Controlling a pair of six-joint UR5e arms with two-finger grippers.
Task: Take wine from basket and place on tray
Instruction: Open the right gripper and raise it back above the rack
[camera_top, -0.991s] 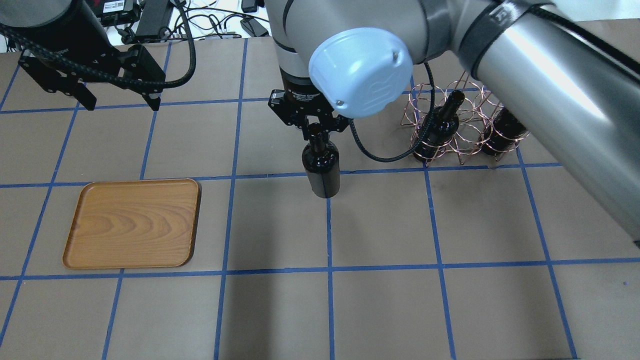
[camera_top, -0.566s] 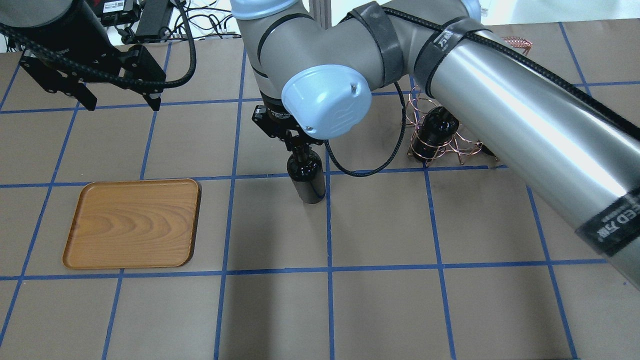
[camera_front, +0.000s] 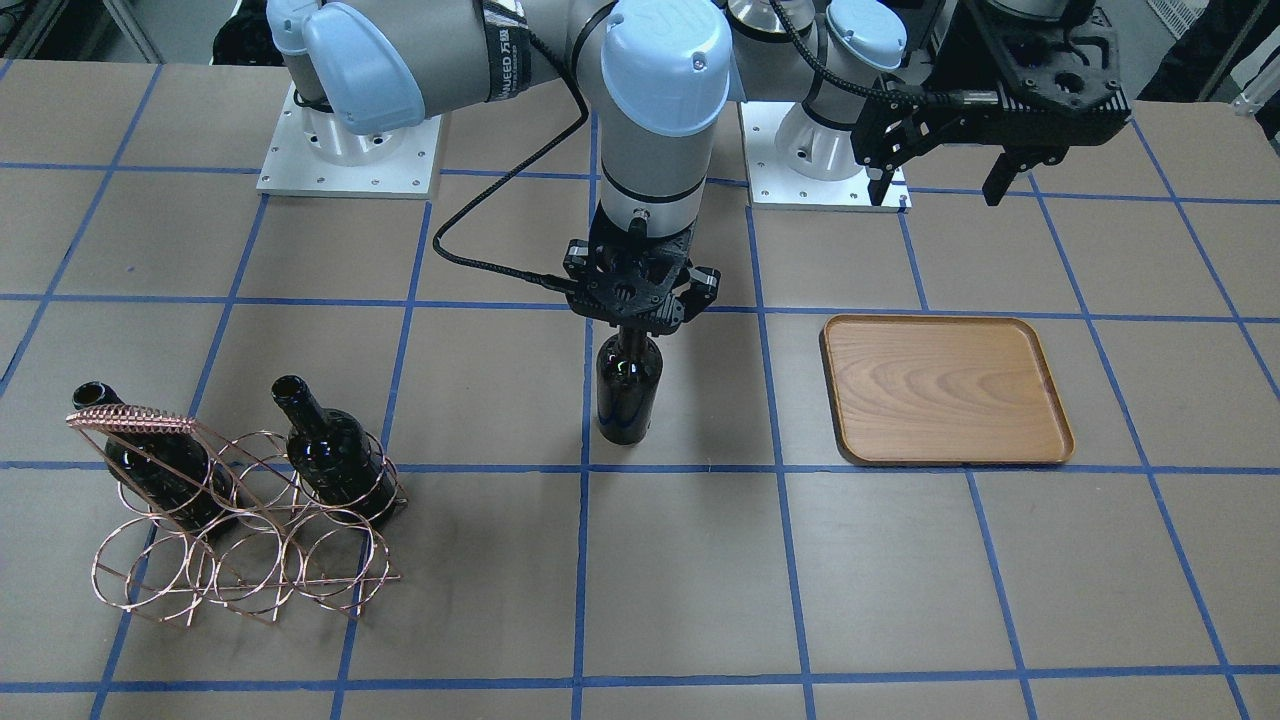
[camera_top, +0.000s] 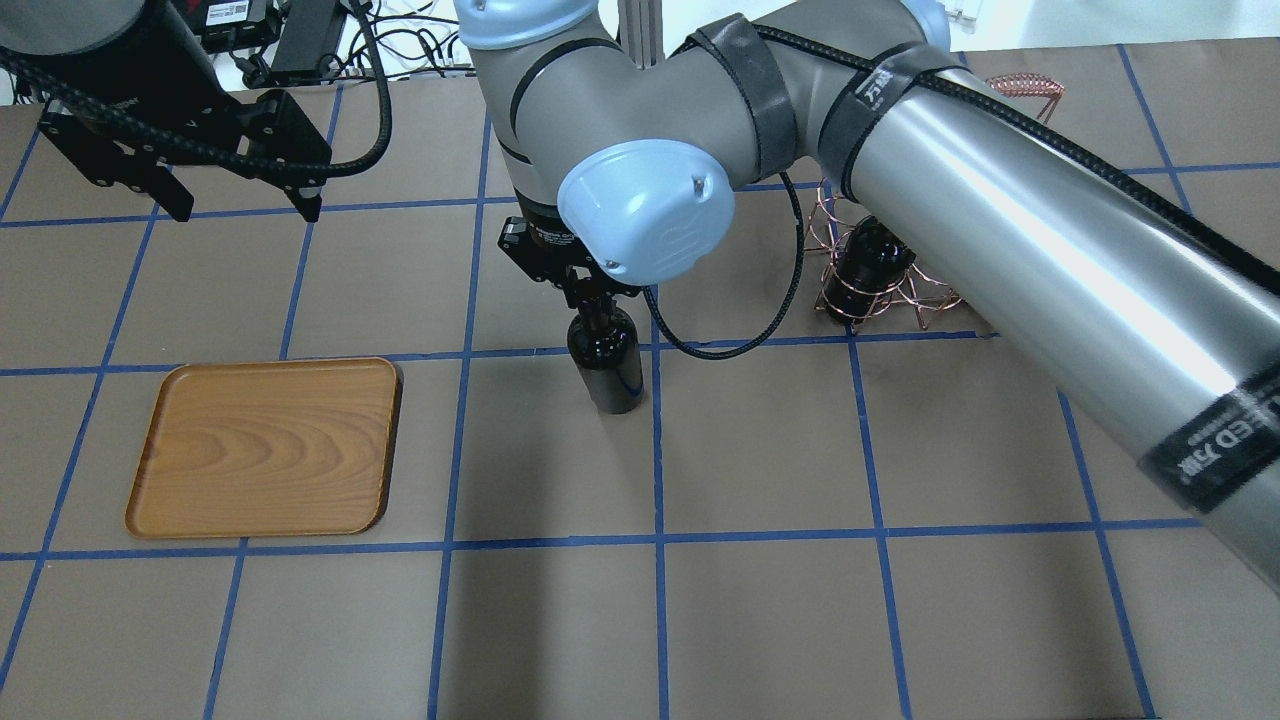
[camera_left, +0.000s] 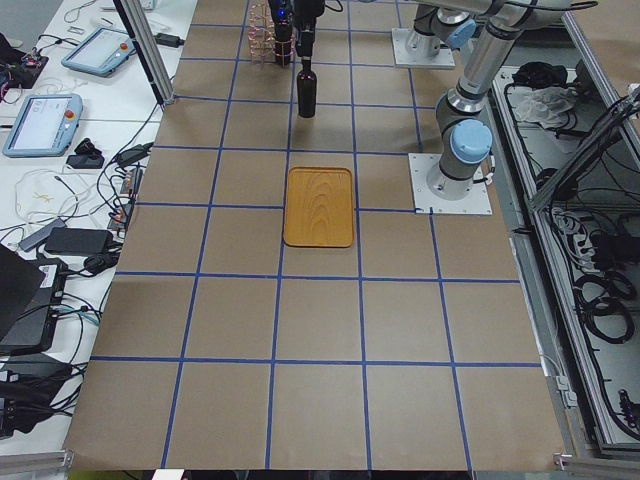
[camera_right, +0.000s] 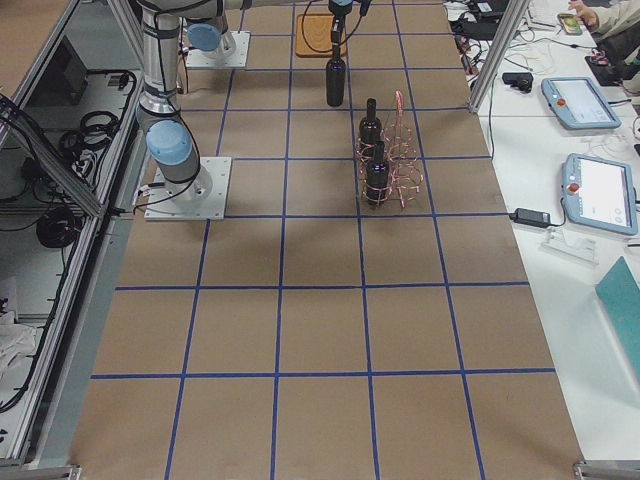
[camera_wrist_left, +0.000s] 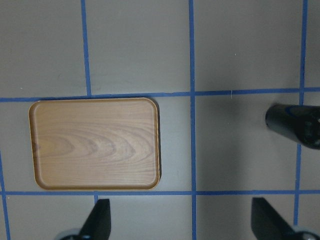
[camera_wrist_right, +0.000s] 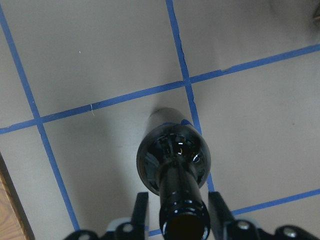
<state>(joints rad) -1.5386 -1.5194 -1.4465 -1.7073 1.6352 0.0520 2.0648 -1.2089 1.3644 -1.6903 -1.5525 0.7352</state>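
My right gripper (camera_top: 594, 298) is starting to open on the neck of a dark wine bottle (camera_top: 607, 362) and holds it upright near the table's middle, right of the tray; I cannot tell whether its base touches the table. It also shows in the front view (camera_front: 627, 392) and the right wrist view (camera_wrist_right: 173, 160). The empty wooden tray (camera_top: 265, 445) lies at the left, and also shows in the left wrist view (camera_wrist_left: 95, 145). The copper wire basket (camera_front: 240, 530) holds two more bottles (camera_front: 330, 452). My left gripper (camera_top: 245, 205) is open and empty, high behind the tray.
The right arm's long link (camera_top: 1050, 260) crosses over the basket (camera_top: 915, 300) in the overhead view and hides most of it. Blue tape lines (camera_top: 657, 470) grid the brown table. Cables and devices (camera_top: 300, 35) lie past the far edge.
My right arm has carried the bottle a short way left, towards the tray, and the arm now covers more of the basket. The left arm has not moved.
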